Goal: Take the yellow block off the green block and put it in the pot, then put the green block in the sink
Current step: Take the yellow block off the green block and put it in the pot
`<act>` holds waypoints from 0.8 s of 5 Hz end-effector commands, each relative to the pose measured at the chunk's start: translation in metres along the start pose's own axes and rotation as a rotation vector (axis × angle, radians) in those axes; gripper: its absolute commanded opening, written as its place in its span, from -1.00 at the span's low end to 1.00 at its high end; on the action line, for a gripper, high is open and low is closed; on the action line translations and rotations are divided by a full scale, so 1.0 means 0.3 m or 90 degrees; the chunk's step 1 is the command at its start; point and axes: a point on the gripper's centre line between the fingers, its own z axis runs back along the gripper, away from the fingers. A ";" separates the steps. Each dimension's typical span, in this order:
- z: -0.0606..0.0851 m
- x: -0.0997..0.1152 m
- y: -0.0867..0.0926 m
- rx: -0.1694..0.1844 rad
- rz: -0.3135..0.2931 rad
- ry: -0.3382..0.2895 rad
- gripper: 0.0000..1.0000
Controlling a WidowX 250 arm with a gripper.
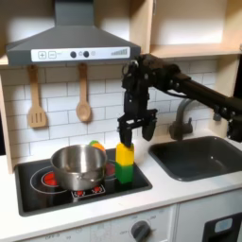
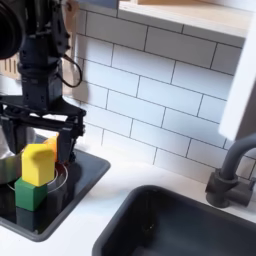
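Just above the stack, the pincer [image 1: 136, 129] hangs wide open in the first exterior view over the yellow block [image 1: 125, 153] atop the green block [image 1: 124, 174], beside the pot [image 1: 77, 164]; it should descend squarely and close on yellow alone. Closer, the second exterior view shows the fingers [image 2: 74, 141] not yet straddling the yellow block's top, and the sink [image 2: 170, 222] waiting.

The black jointed arm reaches in from the first exterior view's right, wrist bent straight down; its hand [image 1: 137, 126] hangs with both fingers [image 2: 71, 135] spread apart.
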 end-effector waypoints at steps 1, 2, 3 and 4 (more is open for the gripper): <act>-0.007 0.024 0.017 0.007 0.007 0.002 1.00; -0.018 0.043 0.009 0.006 0.001 0.009 1.00; -0.036 0.059 0.010 0.009 -0.002 0.018 1.00; -0.048 0.060 0.016 0.015 -0.003 0.022 1.00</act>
